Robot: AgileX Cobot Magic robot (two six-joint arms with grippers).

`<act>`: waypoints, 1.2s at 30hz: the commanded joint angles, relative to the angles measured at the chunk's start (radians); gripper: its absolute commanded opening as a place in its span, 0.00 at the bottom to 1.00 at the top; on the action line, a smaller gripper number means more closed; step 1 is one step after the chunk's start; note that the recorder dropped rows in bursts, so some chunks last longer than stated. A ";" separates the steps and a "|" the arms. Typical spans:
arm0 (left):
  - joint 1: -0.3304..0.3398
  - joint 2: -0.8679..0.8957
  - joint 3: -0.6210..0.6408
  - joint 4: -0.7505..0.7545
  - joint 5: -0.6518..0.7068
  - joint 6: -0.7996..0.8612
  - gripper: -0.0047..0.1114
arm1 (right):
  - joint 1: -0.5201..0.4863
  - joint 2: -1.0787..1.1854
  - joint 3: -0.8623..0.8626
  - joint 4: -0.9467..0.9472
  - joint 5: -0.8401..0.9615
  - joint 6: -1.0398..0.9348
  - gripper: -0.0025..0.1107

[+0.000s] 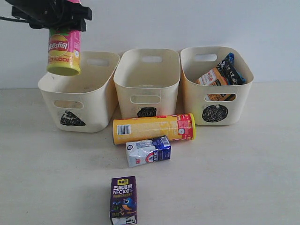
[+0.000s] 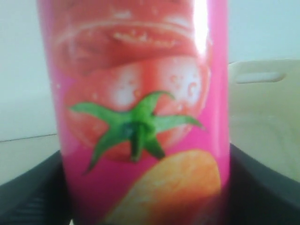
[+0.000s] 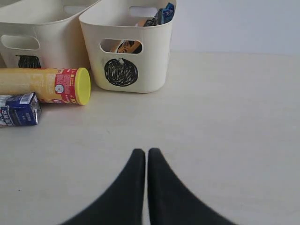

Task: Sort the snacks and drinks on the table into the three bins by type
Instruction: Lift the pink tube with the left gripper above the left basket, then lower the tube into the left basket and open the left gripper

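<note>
My left gripper (image 1: 58,21) is shut on the pink chip tube (image 1: 63,51), which hangs lid-down above the left bin with the triangle mark (image 1: 84,96). Up close, the pink tube (image 2: 140,117) fills the left wrist view between the dark jaws. The yellow tube (image 1: 152,128) lies on its side in front of the middle bin (image 1: 147,84). A white and blue carton (image 1: 147,151) lies just before it, and the purple carton (image 1: 123,200) lies nearer the front edge. The right bin with the circle mark (image 1: 215,89) holds the orange bag (image 1: 213,77) and the blue-and-black bag (image 1: 232,70). My right gripper (image 3: 146,157) is shut, empty, low over the table.
The three bins stand in a row against the white back wall. Bare tabletop (image 3: 225,122) stretches to the right of the circle bin and around my right gripper. The yellow tube (image 3: 44,85) and the white and blue carton (image 3: 18,109) also show in the right wrist view.
</note>
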 commanded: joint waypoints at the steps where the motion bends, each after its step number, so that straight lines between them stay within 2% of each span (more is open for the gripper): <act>1: 0.004 0.070 -0.024 0.029 -0.026 -0.004 0.08 | 0.000 -0.005 -0.001 -0.001 -0.004 0.005 0.02; 4: 0.004 0.109 -0.025 0.027 -0.016 -0.004 0.14 | 0.000 -0.005 -0.001 -0.001 -0.002 0.005 0.02; 6: 0.004 0.136 -0.025 0.023 0.001 -0.004 0.25 | 0.000 -0.005 -0.001 -0.001 -0.002 0.005 0.02; 10: 0.004 0.178 -0.025 -0.023 0.039 -0.004 0.55 | 0.000 -0.005 -0.001 -0.001 -0.002 0.009 0.02; 13: 0.004 0.192 -0.025 -0.075 0.054 -0.004 0.70 | 0.000 -0.005 -0.001 -0.001 -0.002 0.009 0.02; 15: 0.004 0.201 -0.025 -0.104 0.057 -0.004 0.73 | 0.000 -0.005 -0.001 -0.001 -0.002 0.009 0.02; 23: 0.004 0.200 -0.066 -0.190 0.083 -0.023 0.73 | 0.000 -0.005 -0.001 -0.001 -0.002 0.014 0.02; 31: 0.004 0.174 -0.209 -0.169 0.242 -0.026 0.71 | 0.000 -0.005 -0.001 -0.001 -0.002 0.014 0.02; 34: 0.004 0.139 -0.225 -0.169 0.279 -0.026 0.51 | 0.000 -0.005 -0.001 -0.001 -0.002 0.014 0.02; 36: 0.004 0.109 -0.225 -0.169 0.305 -0.022 0.29 | 0.000 -0.005 -0.001 -0.001 -0.002 0.014 0.02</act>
